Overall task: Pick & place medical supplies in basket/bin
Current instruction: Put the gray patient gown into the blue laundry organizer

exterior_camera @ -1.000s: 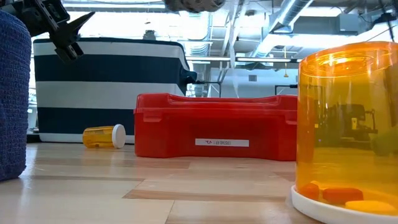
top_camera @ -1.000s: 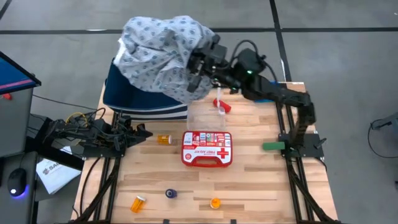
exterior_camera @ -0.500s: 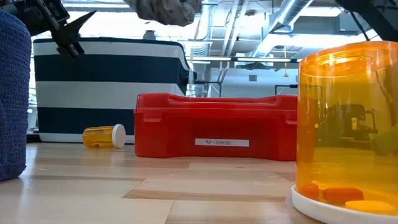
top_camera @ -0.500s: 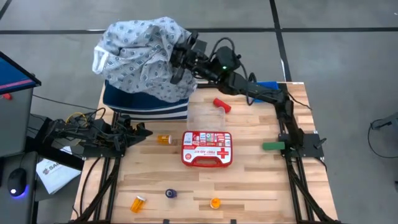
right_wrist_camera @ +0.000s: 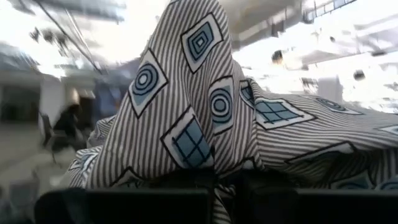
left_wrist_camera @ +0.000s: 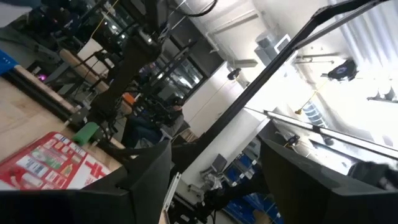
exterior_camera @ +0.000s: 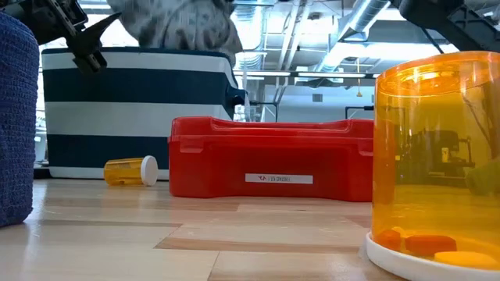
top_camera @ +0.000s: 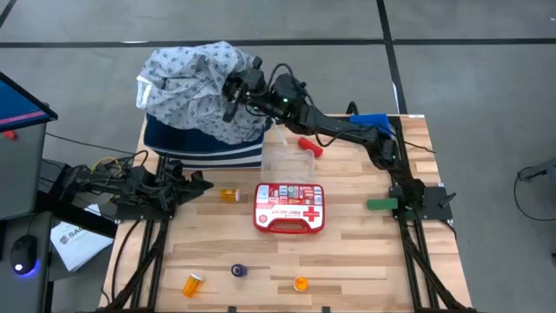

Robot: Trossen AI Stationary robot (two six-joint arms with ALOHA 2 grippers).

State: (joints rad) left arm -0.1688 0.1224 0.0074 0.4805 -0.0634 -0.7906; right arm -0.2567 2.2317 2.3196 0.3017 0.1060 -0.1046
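Note:
The grey-white patterned cloth (top_camera: 193, 87) is bunched over the top of the navy basket (top_camera: 204, 146), and its lower folds sink behind the basket's rim (exterior_camera: 137, 53). My right gripper (top_camera: 234, 90) reaches in from the table's right and is shut on it. My left gripper (top_camera: 196, 184) waits open above the table's left edge. One orange pill bottle (top_camera: 228, 195) lies on its side near it. Two more pill bottles (top_camera: 193, 283) (top_camera: 301, 283) and a dark blue cylinder (top_camera: 239, 270) sit near the front edge. The red cylinder (top_camera: 310, 146), the green cylinder (top_camera: 380, 204) and the small blue bin (top_camera: 369, 120) are on the right. My right gripper pinches a gathered fold of the cloth (right_wrist_camera: 211, 163) between its two fingers, several layers bunched together. The fingers come nearly level from the table's right side. The cloth rises in a peak beyond the fingers and drapes slack over the basket's open top (top_camera: 187, 109).
The red-and-white first-aid case (top_camera: 288, 207) lies in the middle of the table, with a clear plastic container (top_camera: 282, 158) just beyond it. A large orange bottle (exterior_camera: 437, 164) and a blue roll (exterior_camera: 16, 117) stand close to the low camera. Bare wood lies between case and front edge.
My right gripper has swung toward the table's left, still shut on the cloth, and has come lower. The cloth has travelled from the basket's right side to above its opening and has dropped, so that it now drapes onto the basket.

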